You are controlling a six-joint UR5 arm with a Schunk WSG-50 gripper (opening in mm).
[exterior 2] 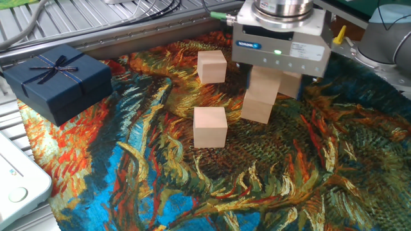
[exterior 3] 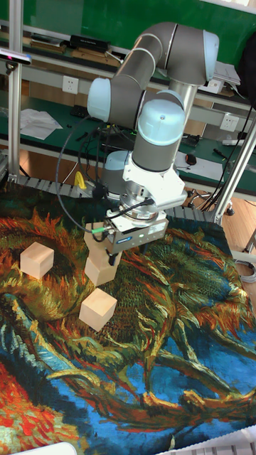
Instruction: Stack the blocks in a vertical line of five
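Note:
Two pale wooden blocks form a short stack near the middle of the cloth: a bottom block (exterior 2: 257, 110) (exterior 3: 99, 273) and a top block (exterior 2: 264, 86) (exterior 3: 95, 240) resting on it slightly askew. My gripper (exterior 2: 267, 82) (exterior 3: 107, 250) hangs straight over the stack, open, its dark fingers flanking the top block. One loose block (exterior 2: 210, 126) (exterior 3: 97, 308) lies in front of the stack to the left. Another loose block (exterior 2: 212, 66) (exterior 3: 37, 259) lies farther back on the left. A beige patch just right of the fingers is another wooden block, partly hidden.
A dark navy gift box (exterior 2: 56, 79) with a ribbon bow sits at the left edge of the painted cloth (exterior 2: 270, 179). A white device (exterior 2: 16, 183) occupies the near left corner. Metal rails and cables run along the back.

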